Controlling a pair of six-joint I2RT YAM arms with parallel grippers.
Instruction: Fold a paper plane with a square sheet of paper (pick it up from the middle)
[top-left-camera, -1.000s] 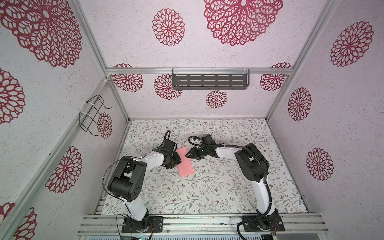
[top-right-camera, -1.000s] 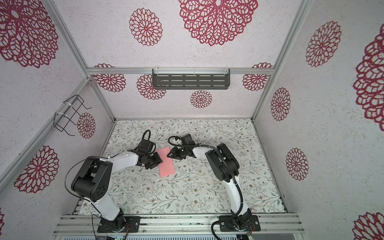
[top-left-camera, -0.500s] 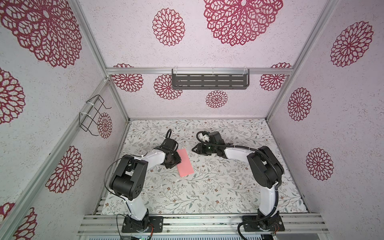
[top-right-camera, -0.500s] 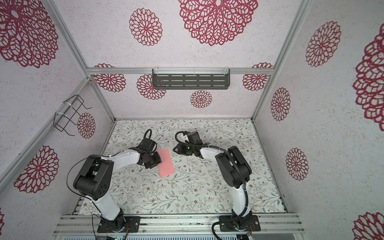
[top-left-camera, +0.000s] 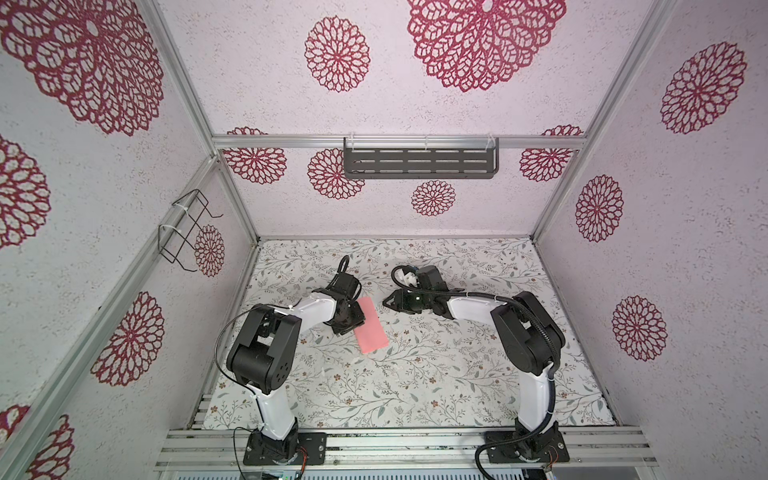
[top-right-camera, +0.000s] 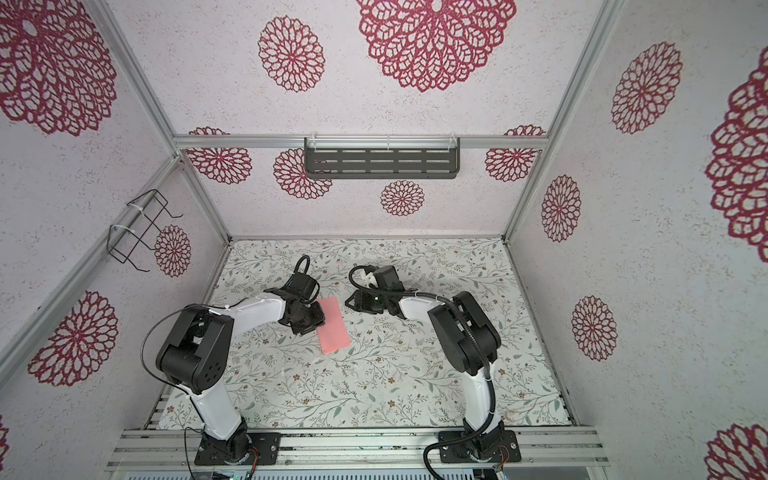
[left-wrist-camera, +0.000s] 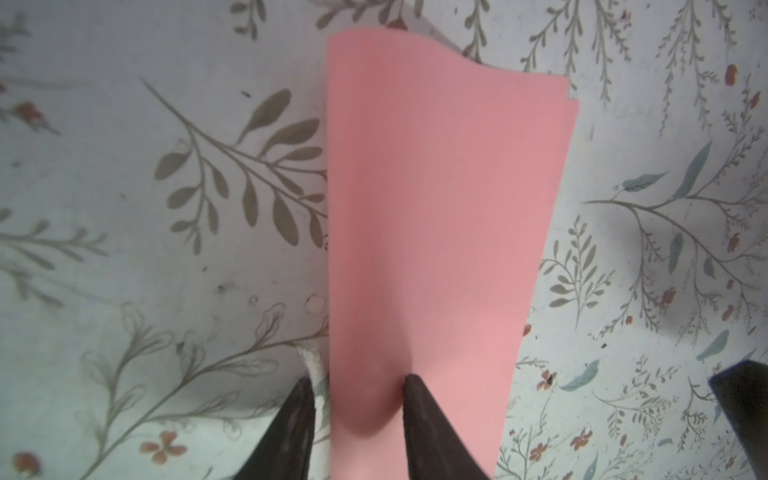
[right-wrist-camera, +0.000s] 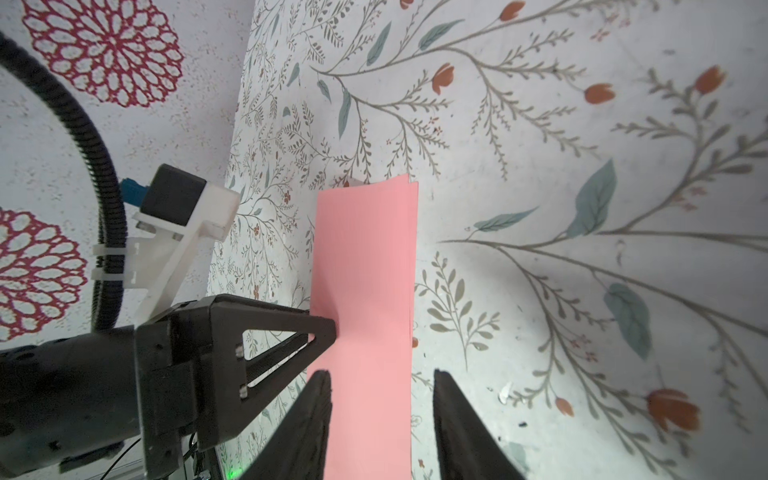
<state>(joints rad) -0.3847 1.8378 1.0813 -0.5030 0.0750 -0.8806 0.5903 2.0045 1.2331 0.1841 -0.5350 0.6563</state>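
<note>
step: centre crease, I'd judge; paper (top-left-camera: 371, 328) lies halved on worktop (top-left-camera: 415, 374)
left end effector (left-wrist-camera: 355, 378): jaws apart; one finger pins paper
right end effector (right-wrist-camera: 381, 371): jaws apart; empty
next: likely corner fold; needs thin-edge pinch

Now right hand (top-left-camera: 386, 300) drawn back, clear of square sheet of paper (top-left-camera: 372, 326).

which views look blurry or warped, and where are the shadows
Left wrist view: the paper is crisp, the fingertips soft, a dark shadow on the mat. Right wrist view: wide-lens bend curves the mat's edge. Both top views: sharp, evenly lit, no glare.
</note>
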